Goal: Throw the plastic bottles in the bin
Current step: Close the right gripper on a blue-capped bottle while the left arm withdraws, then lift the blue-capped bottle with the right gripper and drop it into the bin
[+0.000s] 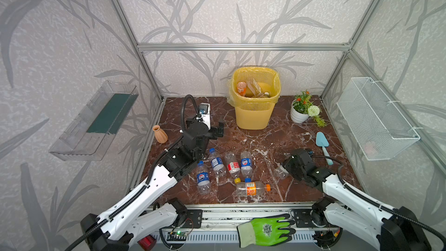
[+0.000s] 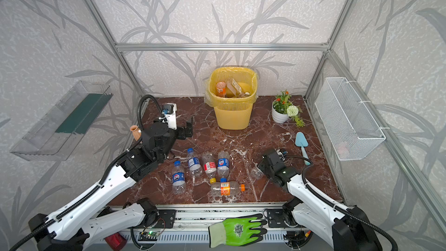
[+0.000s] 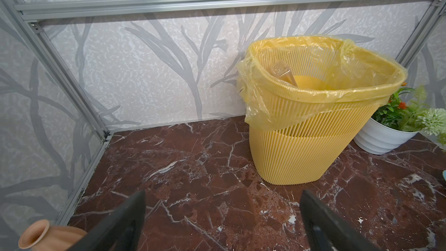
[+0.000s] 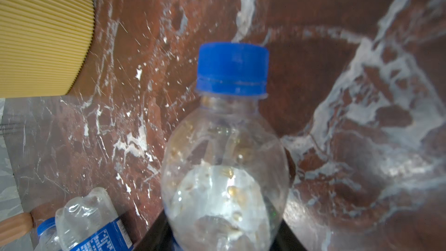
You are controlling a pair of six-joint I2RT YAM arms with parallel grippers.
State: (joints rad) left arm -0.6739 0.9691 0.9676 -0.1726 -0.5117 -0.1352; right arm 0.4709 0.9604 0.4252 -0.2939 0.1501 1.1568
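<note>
Over the marble table [image 1: 265,141], both top views show five plastic bottles [image 1: 246,164] lying loose, well short of the yellow bin [image 1: 254,114]; the right gripper [image 1: 284,169] barely shows its catch. Left wrist: left gripper [image 3: 224,225] spread, empty, facing the bin. Right wrist alone shows jaws pinching a blue-capped bottle [image 4: 224,165] at the belly: light, thin, slick, probably crushable.

Left arm [image 1: 135,196], right arm [image 1: 357,199]: white moulded shells, small dark screw holes, black joint housings. Black corrugated cable [image 1: 182,114] follows each arm, loops over left wrist. White camera block [image 1: 204,114] there. Small white spot [image 1: 317,172] on right wrist's black housing. Left end effector [image 3: 223,196]: black, flat wedge fingers [image 3: 130,216].
</note>
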